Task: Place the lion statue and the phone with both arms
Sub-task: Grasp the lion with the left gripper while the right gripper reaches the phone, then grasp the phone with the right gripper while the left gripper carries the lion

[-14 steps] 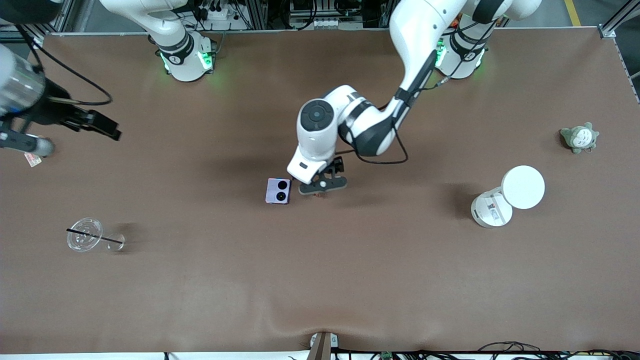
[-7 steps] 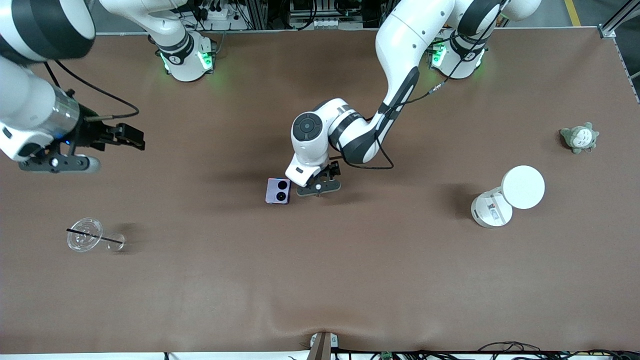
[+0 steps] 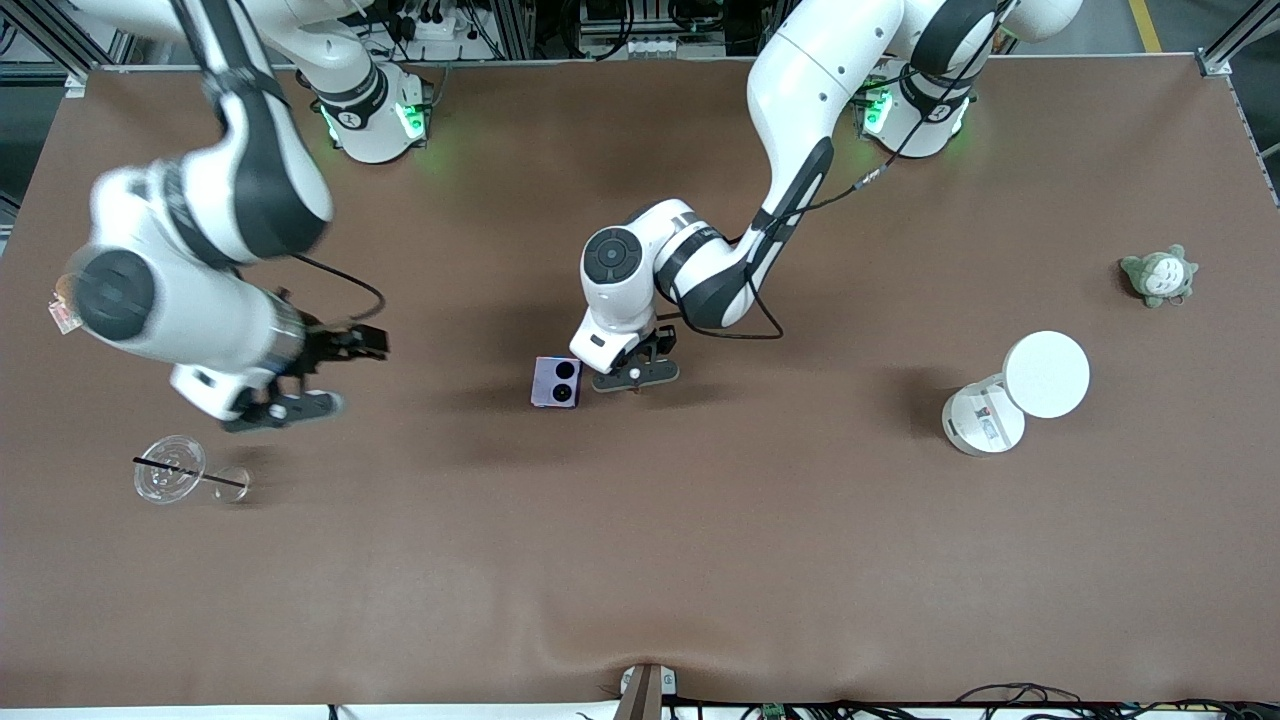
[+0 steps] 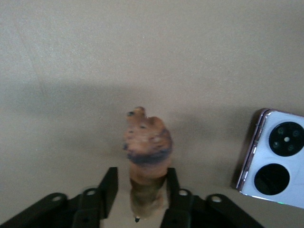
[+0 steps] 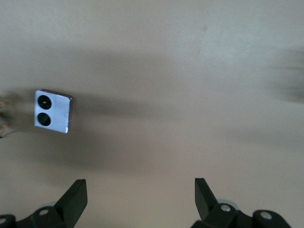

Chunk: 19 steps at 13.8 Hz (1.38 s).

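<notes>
The lion statue (image 4: 146, 142), a small reddish-brown figurine with a darker band, stands on the table between the fingers of my left gripper (image 4: 140, 173). One finger touches it; a thin gap shows at the other. In the front view the left gripper (image 3: 636, 378) hides the statue. The pale lavender phone (image 3: 556, 382) lies flat beside it, toward the right arm's end, and shows in both wrist views (image 4: 275, 166) (image 5: 53, 111). My right gripper (image 3: 290, 408) hangs open over bare table, well apart from the phone, its fingers wide with nothing between them (image 5: 140, 183).
A clear plastic cup with a black straw (image 3: 168, 470) lies near the right gripper, nearer the front camera. A white round container (image 3: 985, 420) with its lid (image 3: 1045, 374) and a grey-green plush (image 3: 1158, 275) sit toward the left arm's end.
The left gripper's fingers have narrowed around the lion statue after a small shift toward the phone. The right arm has swung in from the table's edge toward the middle.
</notes>
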Available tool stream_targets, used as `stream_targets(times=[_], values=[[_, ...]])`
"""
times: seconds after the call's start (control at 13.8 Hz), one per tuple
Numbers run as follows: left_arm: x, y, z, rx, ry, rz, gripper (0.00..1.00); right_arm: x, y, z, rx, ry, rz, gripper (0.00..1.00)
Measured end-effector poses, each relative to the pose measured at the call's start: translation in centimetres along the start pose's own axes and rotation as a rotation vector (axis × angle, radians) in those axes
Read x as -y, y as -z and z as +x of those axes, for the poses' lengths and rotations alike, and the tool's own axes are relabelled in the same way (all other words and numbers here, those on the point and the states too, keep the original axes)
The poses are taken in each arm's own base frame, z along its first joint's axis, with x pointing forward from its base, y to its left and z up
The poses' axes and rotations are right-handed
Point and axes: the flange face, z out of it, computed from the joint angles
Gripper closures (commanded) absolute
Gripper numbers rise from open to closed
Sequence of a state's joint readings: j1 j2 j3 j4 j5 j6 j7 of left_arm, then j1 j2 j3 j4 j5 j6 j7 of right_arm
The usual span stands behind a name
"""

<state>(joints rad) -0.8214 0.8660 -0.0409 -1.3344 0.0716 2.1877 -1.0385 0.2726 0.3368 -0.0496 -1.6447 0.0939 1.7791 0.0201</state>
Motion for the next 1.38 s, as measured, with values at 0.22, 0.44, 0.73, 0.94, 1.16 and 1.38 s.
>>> stream_targets(times=[0.22, 0.44, 0.73, 0.94, 1.16, 1.38], values=[[-0.1, 0.8, 0.5, -0.013, 0.003, -0.012, 1.00, -0.7, -6.1, 0.5, 0.002, -0.019, -0.006, 0.00], [1.3, 2.8, 2.7, -0.018, 0.023, 0.001, 1.00, 0.3, -9.6, -0.1, -0.017, -0.046, -0.012, 0.00], [5.6, 6.1, 7.1, -0.010, 0.067, 0.039, 1.00, 6.7, -12.5, -1.2, -0.047, -0.117, -0.029, 0.00], [9.6, 7.2, 10.2, -0.005, 0.059, 0.050, 1.00, 11.6, -14.1, -0.8, -0.095, -0.227, -0.027, 0.00], [14.3, 6.1, 13.0, 0.016, 0.079, 0.085, 1.00, 16.2, -16.4, 1.3, -0.111, -0.226, -0.032, 0.00], [18.2, 5.2, 15.4, 0.013, 0.078, 0.120, 1.00, 18.9, -19.3, 2.5, -0.102, -0.243, -0.045, 0.00]])
